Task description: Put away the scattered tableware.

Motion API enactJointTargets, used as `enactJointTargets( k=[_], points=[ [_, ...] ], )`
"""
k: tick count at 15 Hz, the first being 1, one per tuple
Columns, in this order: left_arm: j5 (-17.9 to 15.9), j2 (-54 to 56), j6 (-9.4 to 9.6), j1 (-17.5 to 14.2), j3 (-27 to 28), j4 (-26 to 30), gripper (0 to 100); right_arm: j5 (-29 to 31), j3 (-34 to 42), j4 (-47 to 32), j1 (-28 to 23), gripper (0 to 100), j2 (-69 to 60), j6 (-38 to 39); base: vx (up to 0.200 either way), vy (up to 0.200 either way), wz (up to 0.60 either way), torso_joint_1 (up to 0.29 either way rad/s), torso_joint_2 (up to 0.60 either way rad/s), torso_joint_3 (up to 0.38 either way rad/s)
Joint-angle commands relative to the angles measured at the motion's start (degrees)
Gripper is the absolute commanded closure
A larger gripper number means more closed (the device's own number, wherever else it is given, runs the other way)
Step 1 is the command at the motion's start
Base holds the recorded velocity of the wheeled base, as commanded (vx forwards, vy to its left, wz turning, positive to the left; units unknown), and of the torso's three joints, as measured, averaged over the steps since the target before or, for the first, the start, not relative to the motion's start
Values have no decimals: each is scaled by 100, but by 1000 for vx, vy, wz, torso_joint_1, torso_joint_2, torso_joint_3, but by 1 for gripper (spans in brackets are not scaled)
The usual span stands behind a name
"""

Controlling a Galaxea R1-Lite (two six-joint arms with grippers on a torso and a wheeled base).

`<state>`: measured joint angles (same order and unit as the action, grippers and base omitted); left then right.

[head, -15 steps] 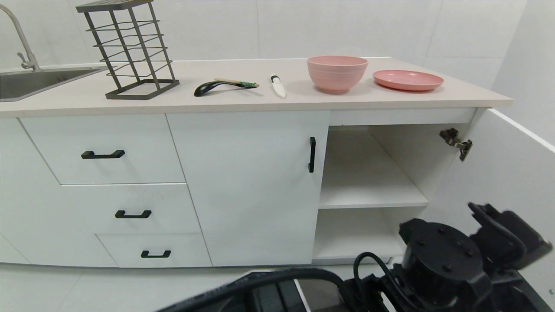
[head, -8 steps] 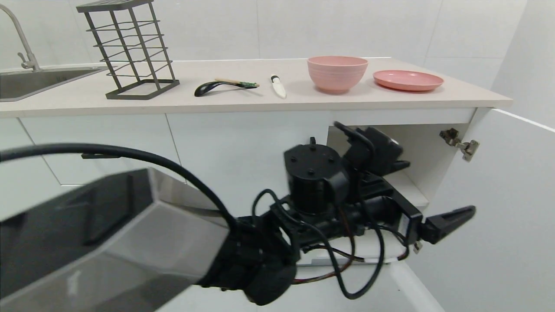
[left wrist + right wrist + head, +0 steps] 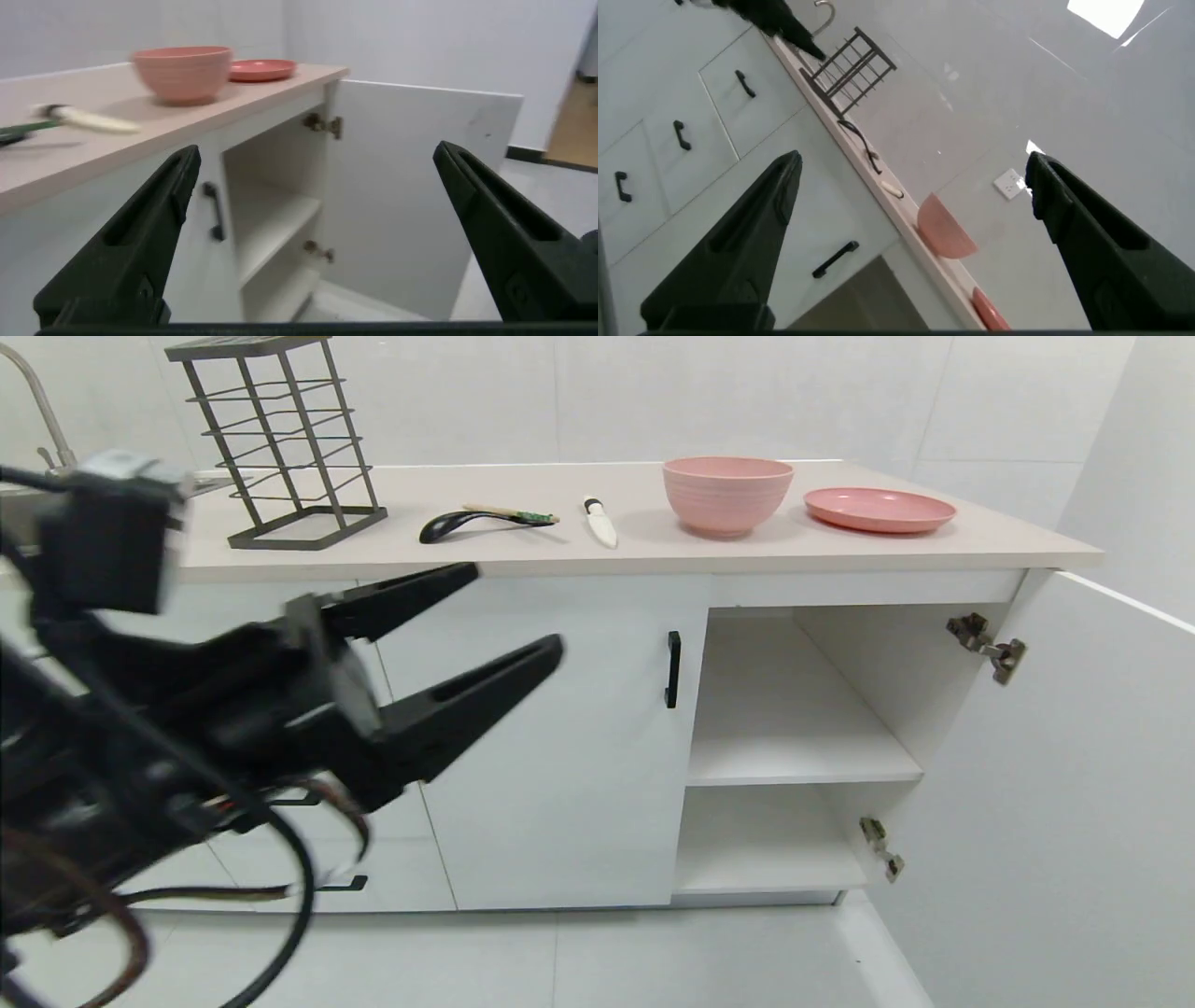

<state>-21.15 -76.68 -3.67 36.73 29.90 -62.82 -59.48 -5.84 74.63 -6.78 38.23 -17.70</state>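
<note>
The bowl (image 3: 727, 493), plate (image 3: 879, 509), spoon (image 3: 467, 523) and knife (image 3: 599, 523) lie on the counter (image 3: 653, 558), above the open cupboard's shelf (image 3: 794, 747). The left end effector (image 3: 513, 607) hangs spread wide below the counter's edge, and the right end effector (image 3: 912, 161) is spread too. The left one should probably rise clear of that edge first, then straddle the spoon's handle from above.

Black left end effector (image 3: 514, 607), slotted fingers (image 3: 467, 686); dark cables (image 3: 306, 896)

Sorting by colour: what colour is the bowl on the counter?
The bowl is pink; head view.
</note>
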Motion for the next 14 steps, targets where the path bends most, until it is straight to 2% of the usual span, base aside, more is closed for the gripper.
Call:
enactJointTargets(
  k=[1, 2, 4, 5, 6, 8, 9, 11, 12, 14],
  points=[
    [-38, 2438, 209, -1282, -1857, 59, 0, -2, 259, -1, 142, 0, -228, -5, 0, 0, 0, 0, 0, 0],
    [-38, 2931, 288, -1511, -2278, 209, 0, -2, 285, -1, 194, 0, -263, -5, 0, 0, 0, 0, 0, 0],
    [-29, 3678, 288, -1766, -2639, 648, 0, -2, 303, -19, 256, 0, -378, 3, 0, 0, 0, 0, 0, 0],
    [14, 4609, 279, -2021, -2797, 1342, 0, -2, 347, -274, 256, 0, -597, 12, 0, 0, 0, 0, 0, 0],
    [14, 5101, 288, -2170, -2806, 1791, 0, -11, 364, -546, 256, 0, -808, 12, 0, 0, 0, 0, 0, 0],
    [14, 6807, 288, -2697, -2674, 3935, 0, -20, 338, -2058, 388, 0, -1749, -5, 0, 0, 0, 0, 0, 0],
    [85, 7193, 358, -2891, -2639, 4682, 0, -20, 329, -2787, 458, 0, -2153, -23, 0, 0, 0, 0, 0, 0],
    [876, 7114, 393, -2917, -2762, 4700, 0, -2, 329, -4000, 458, 0, -2883, -23, 0, 0, 0, 0, 0, 0],
    [1078, 7114, 428, -3040, -2964, 4849, 0, 24, 408, -4993, 432, 0, -3427, -49, 0, 0, 0, 0, 0, 0],
    [1139, 7123, 420, -3181, -2990, 5587, 0, 604, 584, -5257, 432, 0, -3401, 21, 0, 0, 0, 0, 0, 0]
  ],
)
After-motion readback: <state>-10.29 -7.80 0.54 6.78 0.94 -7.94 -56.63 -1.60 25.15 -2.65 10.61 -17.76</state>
